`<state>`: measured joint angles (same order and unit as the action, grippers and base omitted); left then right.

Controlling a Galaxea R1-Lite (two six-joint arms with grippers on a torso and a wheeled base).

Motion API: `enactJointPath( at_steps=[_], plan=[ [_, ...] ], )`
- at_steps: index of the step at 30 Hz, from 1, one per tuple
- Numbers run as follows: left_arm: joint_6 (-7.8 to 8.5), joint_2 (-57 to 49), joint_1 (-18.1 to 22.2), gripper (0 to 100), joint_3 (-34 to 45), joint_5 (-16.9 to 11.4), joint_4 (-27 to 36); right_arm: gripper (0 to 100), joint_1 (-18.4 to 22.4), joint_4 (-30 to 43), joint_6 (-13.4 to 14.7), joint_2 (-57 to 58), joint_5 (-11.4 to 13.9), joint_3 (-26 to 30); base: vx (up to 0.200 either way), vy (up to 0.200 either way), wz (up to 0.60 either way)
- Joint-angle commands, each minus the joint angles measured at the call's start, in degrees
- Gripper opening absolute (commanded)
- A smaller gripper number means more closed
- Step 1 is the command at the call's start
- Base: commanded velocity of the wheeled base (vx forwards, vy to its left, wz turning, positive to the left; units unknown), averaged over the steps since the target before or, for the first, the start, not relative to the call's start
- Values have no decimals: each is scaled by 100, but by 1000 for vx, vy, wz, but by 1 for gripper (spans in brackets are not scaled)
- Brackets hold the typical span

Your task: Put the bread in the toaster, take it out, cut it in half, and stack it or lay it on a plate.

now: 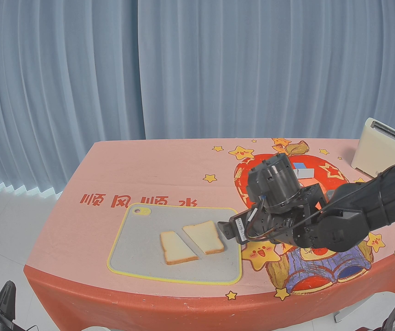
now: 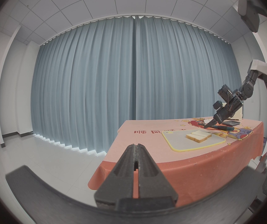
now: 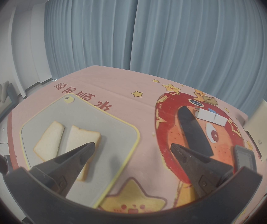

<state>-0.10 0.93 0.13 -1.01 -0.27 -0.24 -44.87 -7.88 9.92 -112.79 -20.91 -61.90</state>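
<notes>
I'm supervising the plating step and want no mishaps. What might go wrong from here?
The two bread halves lie close together; the open right gripper, closing on one, may shove the other. The knife lies on the table beside the cutting board, near that gripper; a low sweep might knock it.

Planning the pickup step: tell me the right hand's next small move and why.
Probably lower the open right hand onto the nearer bread half and close on it: both halves lie cut apart on the cutting board, and the hand hovers empty just beside that half.
</notes>
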Motion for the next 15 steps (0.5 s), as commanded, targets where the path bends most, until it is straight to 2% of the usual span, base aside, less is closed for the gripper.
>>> enactJointPath(
  at_steps=[1, 6, 15],
  plan=[
    [1, -66, 4, 0, 101, 0, -2, 100, 66, 23, -8, 565, -107, 425, 0, 0, 0],
    [1, -66, 4, 0, 101, 0, -2, 100, 400, 480, 1, 1101, -221, 855, 0, 0, 0],
    [-8, -66, 4, 0, 101, 0, -2, 100, 734, 541, 18, 1382, -247, 1409, 0, 0, 0]
  ],
)
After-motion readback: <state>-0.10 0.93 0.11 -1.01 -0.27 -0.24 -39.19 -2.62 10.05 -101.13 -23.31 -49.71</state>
